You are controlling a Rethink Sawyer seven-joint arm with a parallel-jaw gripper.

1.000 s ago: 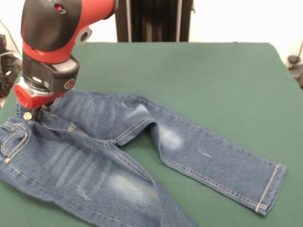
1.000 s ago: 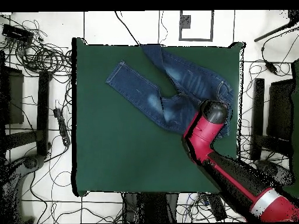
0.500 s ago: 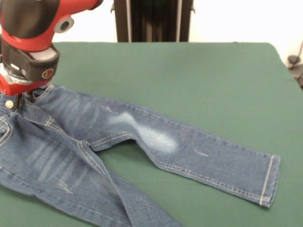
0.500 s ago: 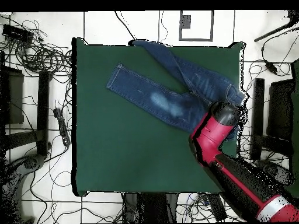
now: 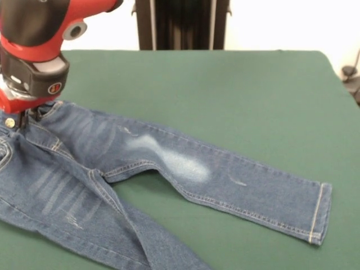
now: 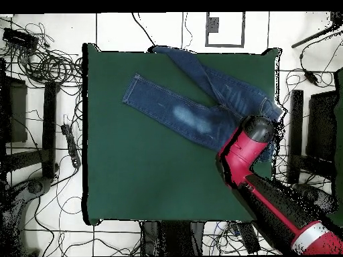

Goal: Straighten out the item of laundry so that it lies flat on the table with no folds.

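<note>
The green table [image 5: 236, 95] is lying under me, carrying only the jeans [image 5: 169, 163], legs spreading apart; one leg is running over the edge, I think, though that corner is showing poorly.

In the front view the jeans [image 5: 140, 169] lie on the table's [image 5: 236, 95] near left part, waist at the left edge under the gripper [image 5: 22, 119], which seems to touch the waistband. One leg stretches right; the other runs off the near edge.
</note>
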